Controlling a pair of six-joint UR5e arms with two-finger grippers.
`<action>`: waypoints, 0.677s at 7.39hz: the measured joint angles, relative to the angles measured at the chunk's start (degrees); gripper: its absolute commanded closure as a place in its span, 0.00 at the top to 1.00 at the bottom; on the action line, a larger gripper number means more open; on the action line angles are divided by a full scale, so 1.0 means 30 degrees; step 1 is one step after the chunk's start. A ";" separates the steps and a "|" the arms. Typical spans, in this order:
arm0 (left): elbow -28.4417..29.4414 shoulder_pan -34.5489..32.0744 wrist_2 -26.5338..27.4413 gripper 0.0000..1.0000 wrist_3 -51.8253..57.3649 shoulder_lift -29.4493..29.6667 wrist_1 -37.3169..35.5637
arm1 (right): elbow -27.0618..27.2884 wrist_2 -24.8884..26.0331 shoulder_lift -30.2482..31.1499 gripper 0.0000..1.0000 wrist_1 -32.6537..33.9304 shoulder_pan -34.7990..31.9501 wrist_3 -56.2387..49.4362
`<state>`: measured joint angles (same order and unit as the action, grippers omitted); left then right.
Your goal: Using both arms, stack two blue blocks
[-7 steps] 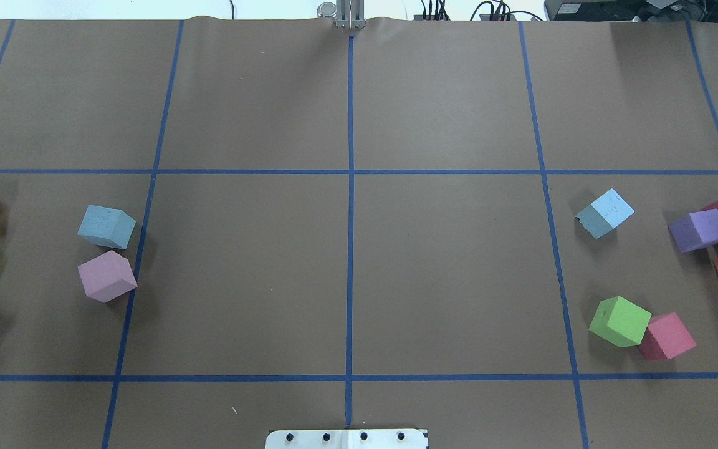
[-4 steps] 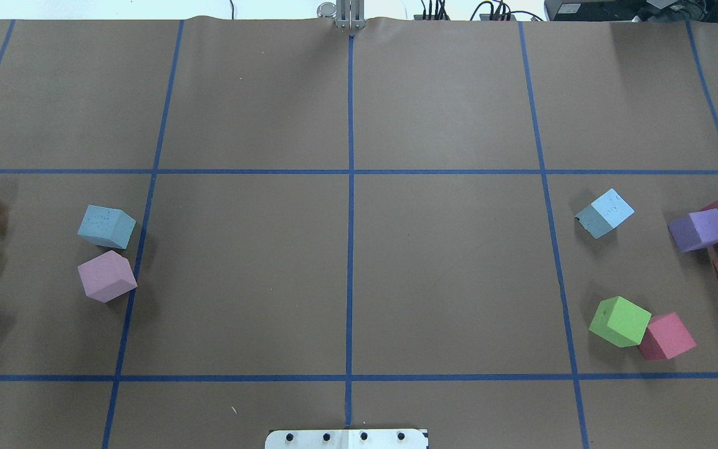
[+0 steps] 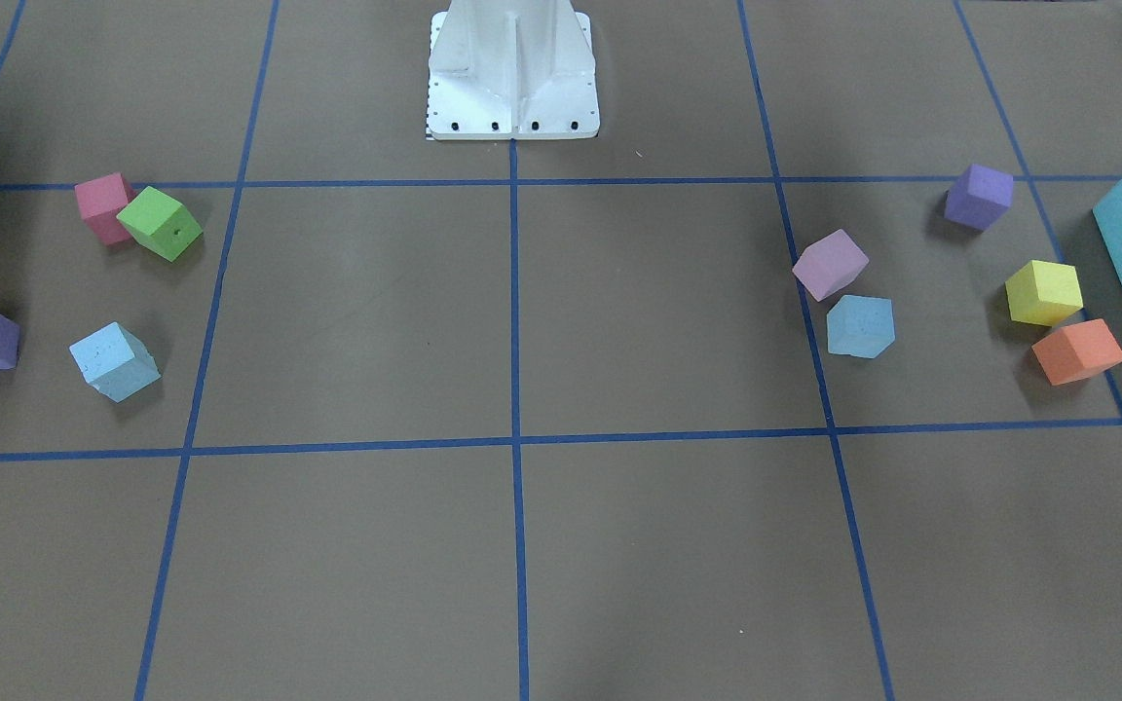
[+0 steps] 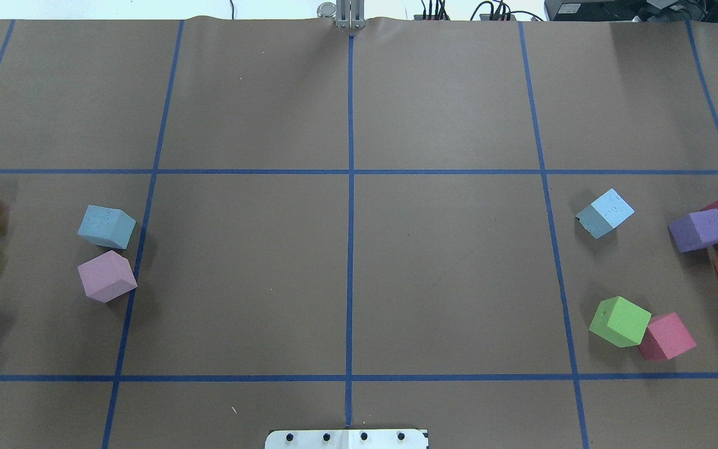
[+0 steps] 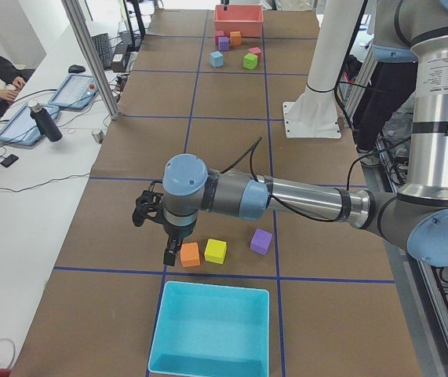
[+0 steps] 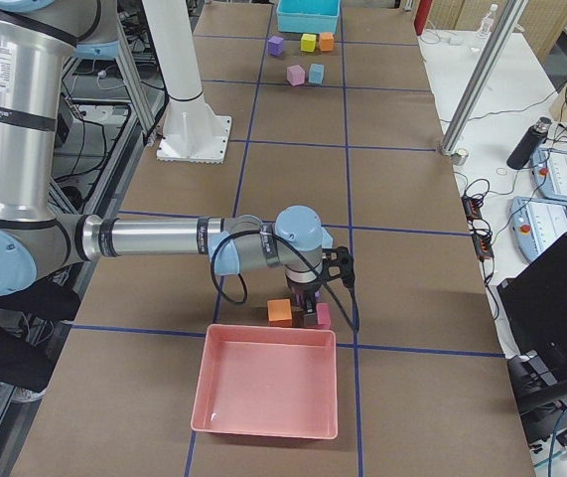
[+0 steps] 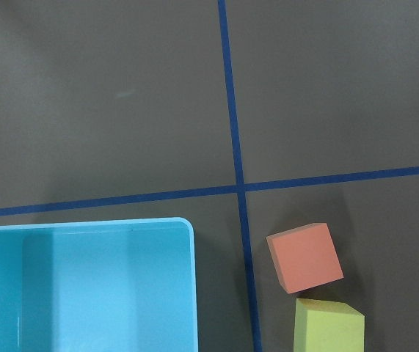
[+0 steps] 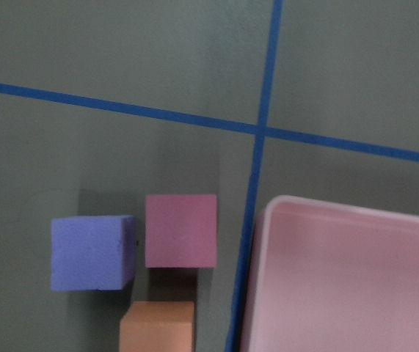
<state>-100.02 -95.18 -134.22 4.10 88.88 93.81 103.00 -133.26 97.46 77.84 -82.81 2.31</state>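
Finds one blue block [image 4: 106, 226] just beside a lilac block [image 4: 107, 276] on the surface [image 4: 446, 262], left side; other blue block [image 4: 605, 213] alone, right side. Cannot tell jaws' state on left gripper [image 5: 170, 253] or right gripper [image 6: 313, 303].

The left arm [image 5: 302, 196] and right arm [image 6: 154, 238] are silver-grey tubes with round pale-blue caps [image 5: 183, 174] at the joints. Behind the black left gripper [image 5: 169, 251] and right gripper [image 6: 305, 298], a black cable [image 5: 243, 151] loops along each forearm. Farther back stands the white mount [image 3: 512, 68], with dark screws [image 3: 495, 126] along its edge.
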 measured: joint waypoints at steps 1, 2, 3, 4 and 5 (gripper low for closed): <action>0.0015 0.0007 -0.0022 0.98 -0.0068 -0.0040 0.0311 | 0.0025 -0.0107 -0.1249 1.00 -0.0452 0.1428 0.0434; 0.0050 0.0077 -0.0041 0.98 -0.0149 -0.0010 0.0444 | 0.0070 -0.0284 -0.2409 1.00 -0.0688 0.3004 0.0949; 0.0089 0.0163 -0.0063 0.98 -0.0211 0.0023 0.0476 | 0.0091 -0.0338 -0.3410 1.00 -0.0798 0.4518 0.1412; 0.0102 0.0208 -0.0076 0.98 -0.0238 0.0018 0.0463 | 0.0116 -0.0041 -0.4030 1.00 -0.0969 0.5868 0.2082; 0.0121 0.0222 -0.0081 0.98 -0.0249 0.0006 0.0444 | 0.0115 0.0658 -0.4311 1.00 -0.1182 0.6848 0.2660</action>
<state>-99.66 -94.52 -134.46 3.36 88.90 95.15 103.34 -131.29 84.53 74.29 -62.27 10.29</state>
